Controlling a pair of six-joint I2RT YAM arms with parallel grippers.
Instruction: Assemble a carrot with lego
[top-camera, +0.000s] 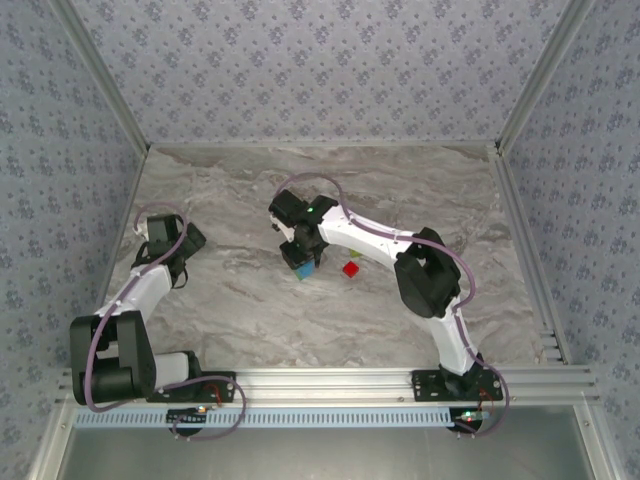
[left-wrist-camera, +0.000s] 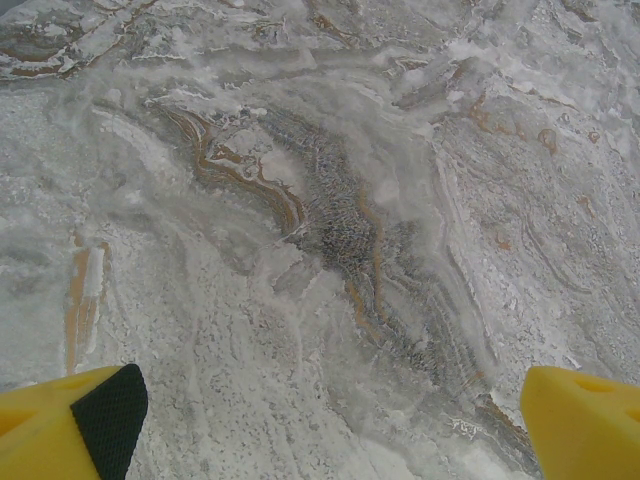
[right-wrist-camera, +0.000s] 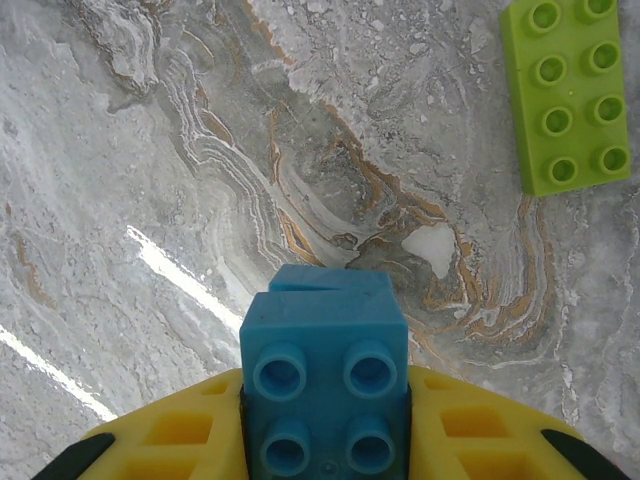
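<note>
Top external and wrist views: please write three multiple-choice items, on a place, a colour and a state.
1. Where does the small red plastic lego brick lie?
A. on the marble table, beside the right gripper
B. stacked on another brick
C. off the table

2. Which colour is the studded plastic brick in the right gripper?
A. red
B. blue
C. dark green

3. How is the left gripper?
A. shut on a brick
B. shut, empty
C. open, empty

1 A: it lies on bare marble.
2 B: the right wrist view shows it blue, between the jaws.
3 C: its jaws stand wide apart over bare marble.
</note>
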